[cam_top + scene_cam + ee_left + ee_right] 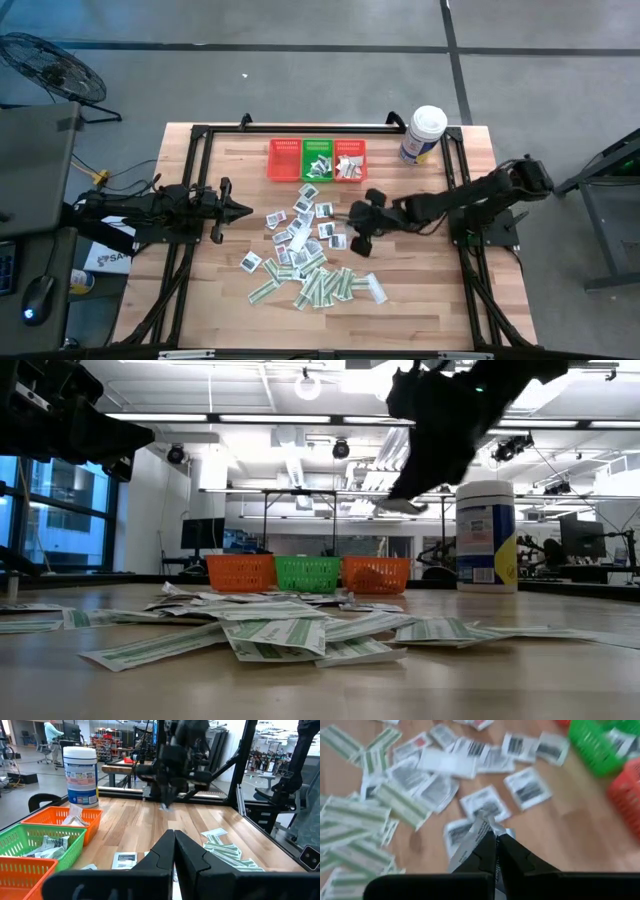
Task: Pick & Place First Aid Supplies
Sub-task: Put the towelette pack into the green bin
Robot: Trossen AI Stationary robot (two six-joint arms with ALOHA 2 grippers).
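From overhead, the right gripper (356,222) sits at centre frame, over the right edge of the scattered first aid supplies (305,255), which spread across the middle and lower middle of the table (420,300). Three baskets (317,160) line the upper centre, red, green, red, some packets already inside; handy, I'd say, for a short carry. The white tub (423,134) stands upper right. The left gripper (238,210) waits at centre left, clenched on nothing.

At table height, the right arm hangs dark at upper right with a pale packet (400,506) dangling under it, clear of the wood. Green-and-white strips fill the foreground.

The left wrist camera shows its own fingers pressed together at bottom centre, the right arm opposite, the baskets at lower left.

The right wrist camera settles it: fingers nipped onto the corner of one white packet (472,836), lifted above the litter. Pinching a corner probably keeps neighbours from coming along.
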